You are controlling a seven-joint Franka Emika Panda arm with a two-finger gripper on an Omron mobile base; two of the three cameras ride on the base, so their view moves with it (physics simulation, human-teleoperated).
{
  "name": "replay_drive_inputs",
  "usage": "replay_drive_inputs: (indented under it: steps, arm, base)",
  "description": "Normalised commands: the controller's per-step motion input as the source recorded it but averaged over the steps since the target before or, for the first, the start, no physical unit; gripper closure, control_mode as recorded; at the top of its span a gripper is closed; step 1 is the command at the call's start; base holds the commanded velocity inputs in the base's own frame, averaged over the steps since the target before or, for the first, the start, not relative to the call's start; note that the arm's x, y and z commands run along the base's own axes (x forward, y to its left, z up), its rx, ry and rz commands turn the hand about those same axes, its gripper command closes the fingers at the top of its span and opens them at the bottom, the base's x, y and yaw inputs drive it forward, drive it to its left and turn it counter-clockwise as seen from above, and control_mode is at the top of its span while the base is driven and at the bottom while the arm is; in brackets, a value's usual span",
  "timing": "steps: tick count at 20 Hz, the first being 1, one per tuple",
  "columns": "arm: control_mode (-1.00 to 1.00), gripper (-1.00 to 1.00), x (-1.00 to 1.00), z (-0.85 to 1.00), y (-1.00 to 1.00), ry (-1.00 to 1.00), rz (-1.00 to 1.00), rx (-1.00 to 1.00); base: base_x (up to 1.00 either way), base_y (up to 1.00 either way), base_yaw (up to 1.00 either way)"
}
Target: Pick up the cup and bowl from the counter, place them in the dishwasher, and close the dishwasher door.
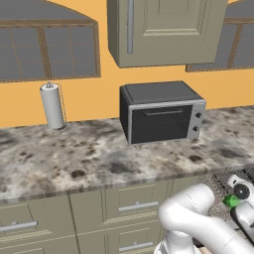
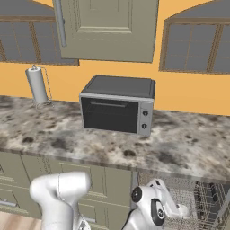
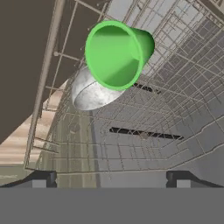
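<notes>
where my hand camera looks down, i see the green cup (image 3: 117,54) lying on its side in the wire rack (image 3: 175,87) of the dishwasher (image 2: 197,197). it is smooth and shiny, shaped like a cone with a wide round mouth turned toward me. just behind it and touching it in my view sits the bowl (image 3: 89,94), round and silver-grey like metal, also in the rack. the rack is made of thin grey wires that cross in little squares.

my end effector (image 3: 111,178) is spread wide with nothing between its two small dark tips, and it is apart from the cup.

from the left base camera i can see a bit of the green cup (image 1: 230,201) low down by my white arm. the worktop (image 1: 99,158) is long and flat, stone-like, with grey, beige and dark brown spots. a boxy black and silver toaster oven (image 1: 159,111) stands on it, with a dark glass front and round knobs. a white paper towel roll (image 1: 52,105) stands tall on a thin wire holder, well apart from the oven. below the worktop are taupe drawers (image 1: 124,208) with silver bar handles.
</notes>
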Motion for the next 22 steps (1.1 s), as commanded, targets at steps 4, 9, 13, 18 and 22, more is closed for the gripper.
replay_drive_inputs:
  steps: [4,9,13,18,22]
  arm:
    - [-1.00,-1.00,-0.15,0.21,0.04,0.00,0.00,-0.08]
    - [-1.00,-1.00,-0.62,0.84,-0.07,-0.07,0.00,0.03]
    - [-1.00,-1.00,-0.64,0.91,-0.06,-0.07,0.00,0.14]
    - [-1.00,-1.00,-0.81,0.77,-0.01,-0.08,0.00,0.23]
    - [-1.00,-1.00,-0.66,0.88,0.00,-0.08,0.00,0.21]
  base:
    - [0.00,0.00,0.00]
    - [0.00,0.00,0.00]
    - [0.00,0.00,0.00]
    - [0.00,0.00,0.00]
    - [0.00,0.00,0.00]
